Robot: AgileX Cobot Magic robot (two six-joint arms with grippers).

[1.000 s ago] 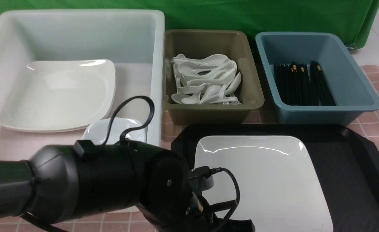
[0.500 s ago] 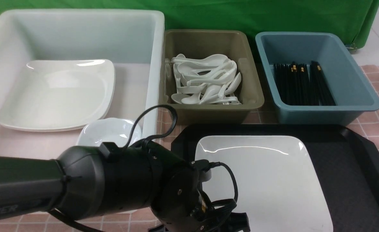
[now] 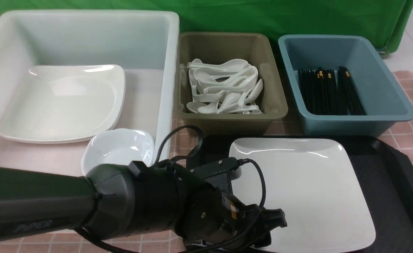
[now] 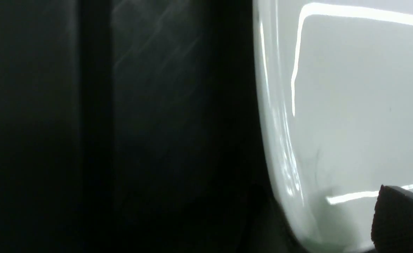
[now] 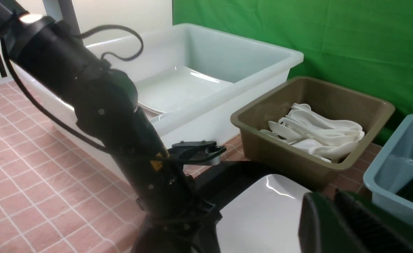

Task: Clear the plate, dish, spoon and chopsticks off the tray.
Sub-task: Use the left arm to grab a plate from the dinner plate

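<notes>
The white square plate (image 3: 305, 189) lies on the black tray (image 3: 396, 175). My left gripper (image 3: 274, 225) is low at the plate's near-left edge, jaws open, with one finger (image 4: 399, 221) over the plate's surface (image 4: 350, 105) just inside the rim. The other finger is hidden in the dark. The small white dish (image 3: 118, 147) sits in the white tub. A pile of spoons (image 3: 224, 88) fills the olive tub, and black chopsticks (image 3: 329, 93) lie in the blue tub. My right gripper (image 5: 334, 207) hovers off the tray's near side, fingers close together and holding nothing.
A big white tub (image 3: 168, 70) at the left holds another square plate (image 3: 62, 102). The olive tub (image 3: 227, 123) and blue tub (image 3: 350, 124) stand just behind the tray. My left arm (image 3: 139, 207) fills the near left over a pink checked cloth (image 5: 34, 158).
My left arm has moved forward to the plate's near-left edge. The plate has slid away and to the right on the tray. The dish is now uncovered.
</notes>
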